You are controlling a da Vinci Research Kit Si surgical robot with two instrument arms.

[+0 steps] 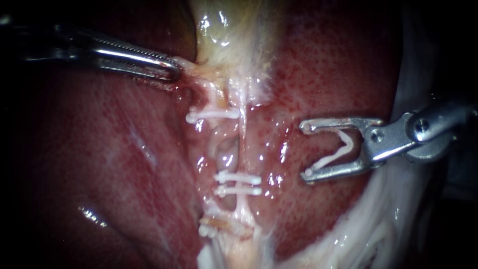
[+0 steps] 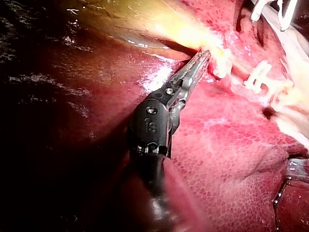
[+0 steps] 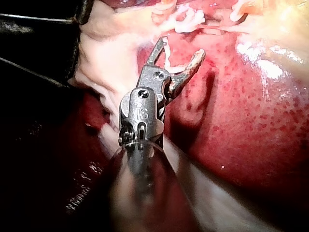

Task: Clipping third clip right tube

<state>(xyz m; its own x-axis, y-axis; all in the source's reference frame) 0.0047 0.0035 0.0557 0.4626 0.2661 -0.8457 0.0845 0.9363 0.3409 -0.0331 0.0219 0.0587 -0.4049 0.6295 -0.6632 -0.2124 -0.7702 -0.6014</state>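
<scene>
My right instrument (image 1: 305, 151) comes in from the right, its jaws standing wide apart with a white V-shaped clip (image 1: 342, 148) seated between them, touching both. It hovers over the liver, apart from the thin pale right tube (image 1: 243, 144). White clips (image 1: 238, 178) cross the tubes lower down, and another clip (image 1: 211, 114) sits higher on the left. My left instrument (image 1: 172, 69) is shut on pale tissue at the gallbladder's (image 1: 224, 30) lower end. The right wrist view shows the loaded jaws (image 3: 182, 47) short of the clips (image 3: 188, 19).
Red liver (image 1: 99, 149) lies on both sides of the tubes. Pale white tissue (image 1: 388, 219) runs along the right under my right instrument's shaft. In the left wrist view the serrated jaws (image 2: 205, 55) lie beside clips (image 2: 258, 77).
</scene>
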